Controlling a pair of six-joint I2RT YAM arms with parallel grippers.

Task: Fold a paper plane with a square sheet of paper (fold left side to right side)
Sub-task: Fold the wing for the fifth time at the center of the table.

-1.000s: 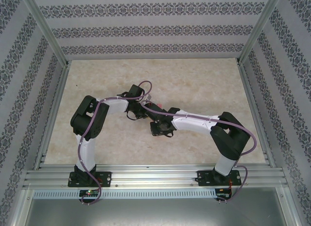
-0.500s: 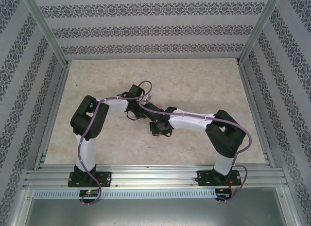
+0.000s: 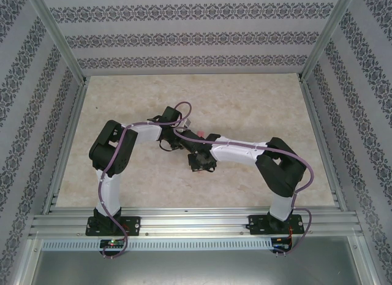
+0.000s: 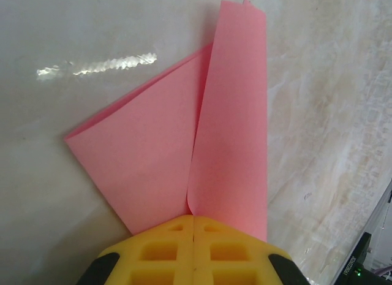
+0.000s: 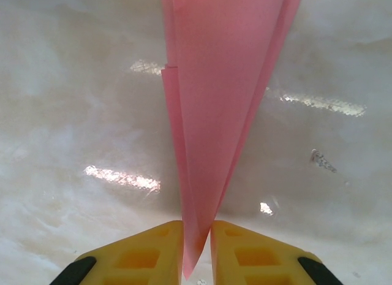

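The square sheet of paper (image 4: 153,144) is pink and folded, lying on the marble-look table with a long right flap (image 4: 236,113) standing up from a centre crease. My left gripper (image 4: 193,219) is shut, its yellow fingertips together at the near end of that crease, with the paper running under them. In the right wrist view the paper (image 5: 214,83) narrows to a point. That point sits between the yellow fingers of my right gripper (image 5: 196,227), which are closed to a narrow gap around its layers. In the top view both grippers, left (image 3: 179,143) and right (image 3: 197,155), meet at mid-table.
The tabletop (image 3: 245,101) is boxed in by patterned walls and aluminium posts (image 3: 58,40). A rail (image 3: 196,220) at the near edge carries both arm bases. Purple cables (image 3: 184,107) loop over the wrists.
The right arm's elbow has shifted left and its gripper has narrowed on the paper's point. The left arm has stayed still.
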